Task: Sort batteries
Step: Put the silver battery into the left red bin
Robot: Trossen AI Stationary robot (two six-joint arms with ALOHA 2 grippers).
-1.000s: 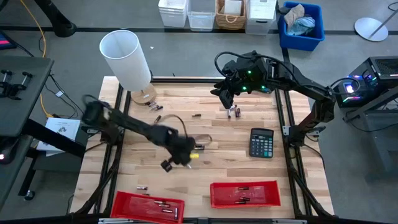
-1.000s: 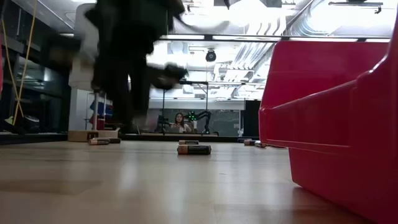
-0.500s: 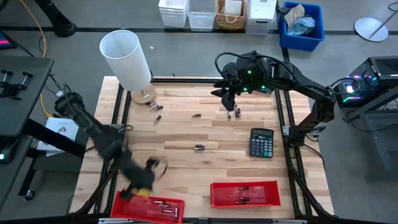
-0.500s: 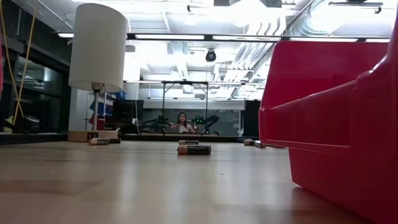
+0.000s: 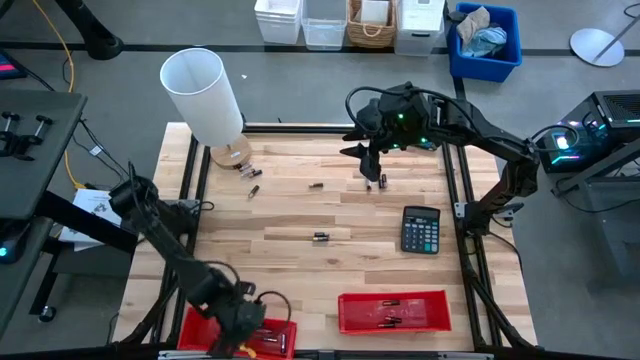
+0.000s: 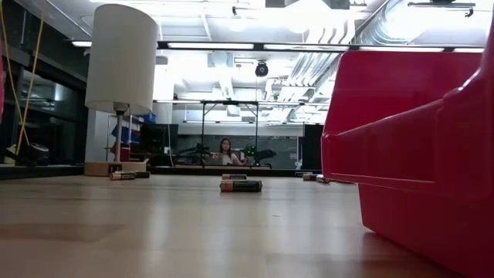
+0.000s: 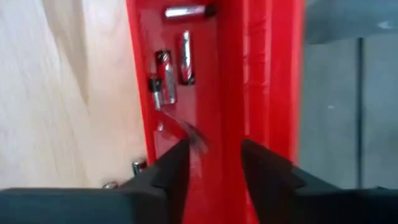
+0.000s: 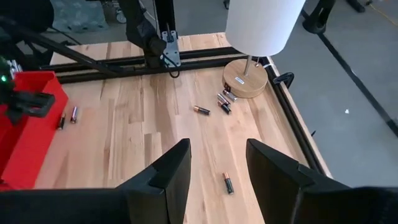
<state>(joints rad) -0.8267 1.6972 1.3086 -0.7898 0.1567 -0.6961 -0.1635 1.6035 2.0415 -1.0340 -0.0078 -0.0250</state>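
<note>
Wooden desk [image 5: 300, 210] holds scattered batteries [image 5: 320, 237]; more lie in the red bin [image 7: 217, 81] beneath my left end effector [image 7: 214, 165], its fingers apart and empty. My right end effector [image 8: 217, 168] hovers released above batteries near the lamp [image 5: 205, 95].

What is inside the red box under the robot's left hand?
Inside the left red bin lie a few batteries, side by side. The left gripper hangs over it, fingers open and empty. The gripper covers whatever lies beneath it.
</note>
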